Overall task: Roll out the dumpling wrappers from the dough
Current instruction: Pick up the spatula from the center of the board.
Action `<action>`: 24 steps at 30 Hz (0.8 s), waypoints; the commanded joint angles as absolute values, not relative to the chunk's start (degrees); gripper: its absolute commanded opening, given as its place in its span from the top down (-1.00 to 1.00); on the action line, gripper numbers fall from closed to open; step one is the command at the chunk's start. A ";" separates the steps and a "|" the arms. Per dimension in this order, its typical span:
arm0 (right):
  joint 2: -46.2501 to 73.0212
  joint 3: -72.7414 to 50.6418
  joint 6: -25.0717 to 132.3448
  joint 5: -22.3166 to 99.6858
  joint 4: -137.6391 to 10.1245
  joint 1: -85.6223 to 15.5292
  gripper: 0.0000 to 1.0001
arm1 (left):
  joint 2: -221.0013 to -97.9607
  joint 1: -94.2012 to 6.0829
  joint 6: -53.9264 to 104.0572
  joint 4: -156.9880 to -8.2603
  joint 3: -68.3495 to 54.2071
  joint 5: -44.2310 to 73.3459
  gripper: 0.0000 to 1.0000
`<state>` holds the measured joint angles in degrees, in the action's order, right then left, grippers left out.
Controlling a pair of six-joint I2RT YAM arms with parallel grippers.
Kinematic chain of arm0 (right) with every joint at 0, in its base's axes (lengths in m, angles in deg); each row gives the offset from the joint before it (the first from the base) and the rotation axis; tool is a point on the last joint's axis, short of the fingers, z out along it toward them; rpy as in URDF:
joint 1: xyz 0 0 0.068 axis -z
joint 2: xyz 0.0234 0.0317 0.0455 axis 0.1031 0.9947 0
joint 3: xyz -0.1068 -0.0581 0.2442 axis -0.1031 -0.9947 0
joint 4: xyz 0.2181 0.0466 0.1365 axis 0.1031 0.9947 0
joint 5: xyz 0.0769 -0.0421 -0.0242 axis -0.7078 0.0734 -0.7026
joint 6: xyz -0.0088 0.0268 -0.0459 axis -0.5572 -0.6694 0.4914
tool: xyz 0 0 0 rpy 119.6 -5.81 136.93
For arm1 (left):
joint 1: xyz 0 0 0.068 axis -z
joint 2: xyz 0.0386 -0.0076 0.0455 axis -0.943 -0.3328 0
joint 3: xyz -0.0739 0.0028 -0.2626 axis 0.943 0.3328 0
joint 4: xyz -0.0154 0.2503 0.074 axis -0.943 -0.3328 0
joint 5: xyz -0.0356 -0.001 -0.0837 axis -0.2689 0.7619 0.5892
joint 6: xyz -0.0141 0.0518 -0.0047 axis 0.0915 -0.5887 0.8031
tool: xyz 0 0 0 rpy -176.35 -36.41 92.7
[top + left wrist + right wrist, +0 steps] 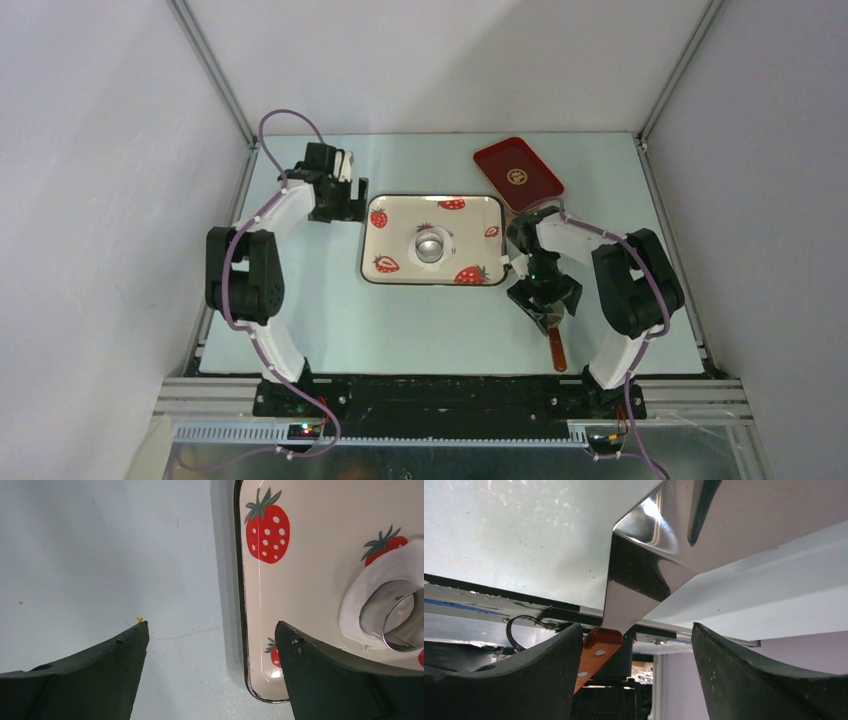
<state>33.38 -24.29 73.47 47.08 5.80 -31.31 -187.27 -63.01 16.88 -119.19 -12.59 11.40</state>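
Pale table (300, 330), left hand (210, 627) wide open beside strawberry tray (310, 605), right hand (636, 629) unclenched astride orange-handled spatula (639, 550)

Plain white walls (440, 60) with aluminium corner posts (215, 75) enclose a pale blue-green table (400, 330).

We see one piece of dough (374, 576): white, matte, pressed thin & flat w/ an uneven edge. It lies approx. mid strawberry-print tray (400, 215), under a silvery round cup (432, 247) standing on it.
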 commanded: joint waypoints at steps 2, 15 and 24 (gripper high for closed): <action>35.30 -23.44 76.60 49.83 10.49 -30.90 -0.61 | -188.31 -62.63 16.32 -117.77 -15.08 11.48 -0.99; 37.31 -25.17 81.19 40.98 10.27 -28.07 -0.32 | -189.57 -62.63 15.73 -117.43 -16.17 12.46 -0.99; 38.89 -26.99 81.02 39.78 7.79 -28.33 0.27 | -193.00 -62.64 17.36 -117.46 -18.83 10.40 -0.99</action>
<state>37.49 -25.87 80.11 41.94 8.90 -28.18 -191.47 -62.90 16.97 -118.62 -16.18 11.40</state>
